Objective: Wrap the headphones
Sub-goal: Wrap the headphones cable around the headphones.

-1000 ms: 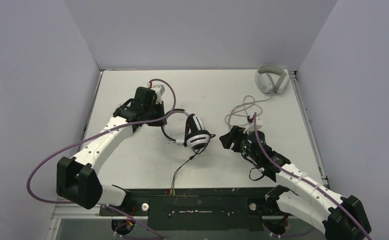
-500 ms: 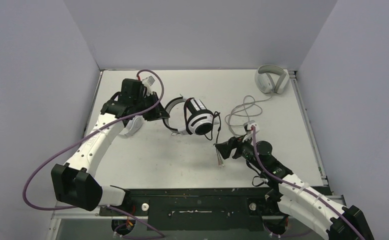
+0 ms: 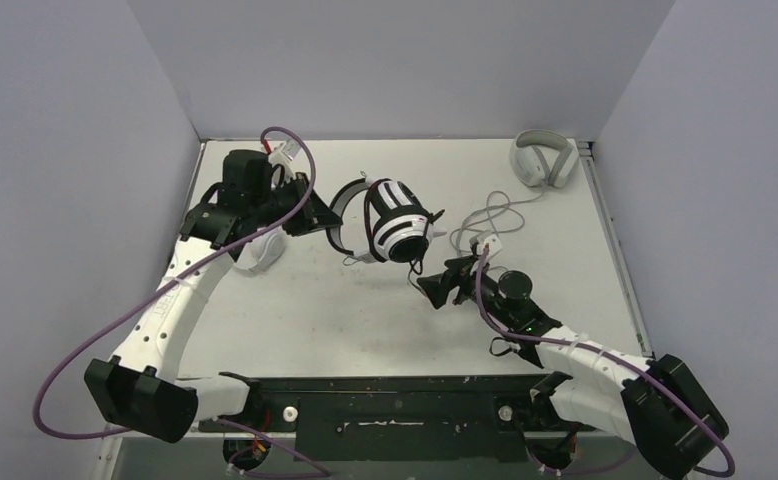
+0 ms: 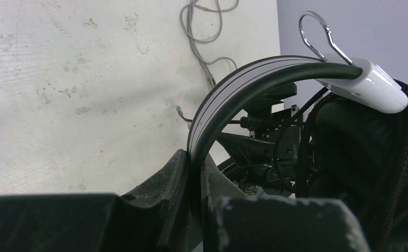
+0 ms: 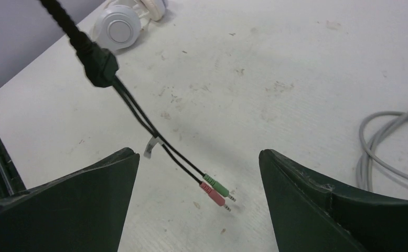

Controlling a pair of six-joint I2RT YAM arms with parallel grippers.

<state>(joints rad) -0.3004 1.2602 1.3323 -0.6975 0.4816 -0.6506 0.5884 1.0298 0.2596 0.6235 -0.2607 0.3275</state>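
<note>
The left fingers [image 3: 310,215] are closed on the headband [image 4: 233,86] of the black-and-white headset [image 3: 397,222]. They hold it off the surface [image 3: 295,320], at the far centre. The right fingers [image 3: 435,288] stand wide apart and grip nothing, just near and right of the headset. The small white pair [image 5: 120,26] lies at the left, beneath the left arm.

The black cable [image 5: 98,65] hangs from the headset and slants down through the gap between the right fingers. It ends in green and pink plugs [image 5: 215,190], which hang above the surface. The right arm is therefore the nearer one for taking the cable.
</note>
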